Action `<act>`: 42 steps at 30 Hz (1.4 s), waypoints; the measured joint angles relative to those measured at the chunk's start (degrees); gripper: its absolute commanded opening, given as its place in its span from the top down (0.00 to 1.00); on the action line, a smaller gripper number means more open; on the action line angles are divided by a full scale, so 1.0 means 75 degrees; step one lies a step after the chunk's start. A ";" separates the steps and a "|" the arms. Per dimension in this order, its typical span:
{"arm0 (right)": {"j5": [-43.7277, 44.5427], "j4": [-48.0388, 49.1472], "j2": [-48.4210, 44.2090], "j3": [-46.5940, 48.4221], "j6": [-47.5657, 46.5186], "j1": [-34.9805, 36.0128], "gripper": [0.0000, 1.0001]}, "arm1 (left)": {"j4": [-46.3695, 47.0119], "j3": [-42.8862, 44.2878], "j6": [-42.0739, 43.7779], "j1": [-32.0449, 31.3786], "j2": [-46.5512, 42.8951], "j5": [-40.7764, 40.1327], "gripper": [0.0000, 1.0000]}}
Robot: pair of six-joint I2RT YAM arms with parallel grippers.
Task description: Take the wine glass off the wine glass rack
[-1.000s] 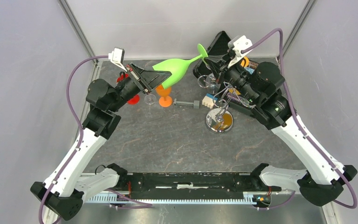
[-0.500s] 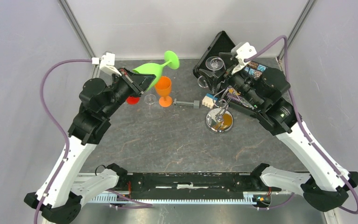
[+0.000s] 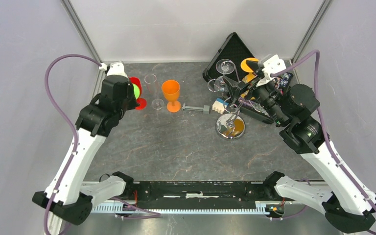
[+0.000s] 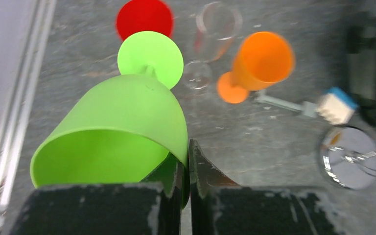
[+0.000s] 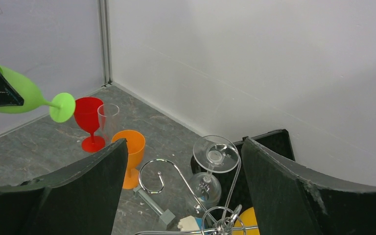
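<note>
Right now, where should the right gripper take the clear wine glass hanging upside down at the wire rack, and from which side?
Probably the bowl, just below the stem: the clear wine glass hangs foot up at the wine glass rack, so the bowl is lowest and widest. Come from the near side, where the open right gripper faces it.

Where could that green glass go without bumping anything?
Most bare table lies in the middle and near side, in front of the orange glass and the rack. A smaller gap sits at the back, between the orange glass and the black case. Crowded: the back left by the red glass and clear glass, and around the rack.
</note>
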 measured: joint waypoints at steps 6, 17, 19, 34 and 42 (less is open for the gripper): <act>0.0230 -0.0166 -0.0248 -0.0242 -0.0105 0.0000 0.09 | -0.0679 0.0006 0.0425 0.1833 0.1125 0.0743 0.98; 0.0679 -0.0391 -0.0801 -0.0676 -0.0388 0.0000 0.09 | -0.1367 0.0393 0.0699 0.2369 0.3328 0.2040 0.98; 0.0717 -0.0402 -0.0941 -0.0764 -0.0417 0.0000 0.09 | -0.1483 0.0490 0.0726 0.2375 0.3646 0.2043 0.98; 0.1023 -0.0466 -0.1445 -0.1055 -0.0592 0.0000 0.07 | -0.1830 0.0586 0.0903 0.2474 0.4596 0.2031 0.79; 0.1055 -0.0490 -0.1367 -0.1078 -0.0597 0.0000 0.07 | -0.2127 0.1099 0.0947 0.2483 0.4602 0.1705 0.65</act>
